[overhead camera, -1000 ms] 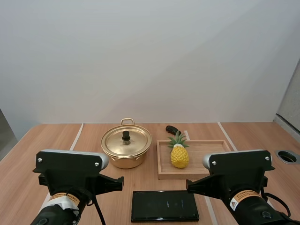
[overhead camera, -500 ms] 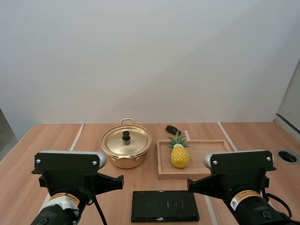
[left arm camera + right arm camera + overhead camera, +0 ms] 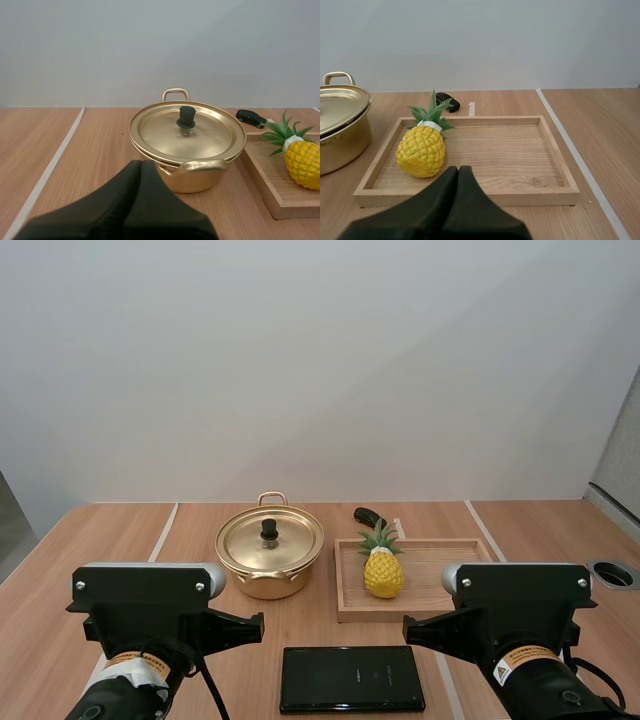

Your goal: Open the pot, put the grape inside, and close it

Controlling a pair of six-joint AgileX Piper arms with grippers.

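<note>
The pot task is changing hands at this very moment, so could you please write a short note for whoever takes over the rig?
Left hand: shut on nothing, hanging short of the pot.
Right hand: shut on nothing, at the near rim of the wooden tray.
Pot stands left of the tray, lid on. The fruit lying in the tray is a pineapple, not a grape.
Done: pot opened, grape put inside, lid back on.
Left: nothing more to do.
</note>
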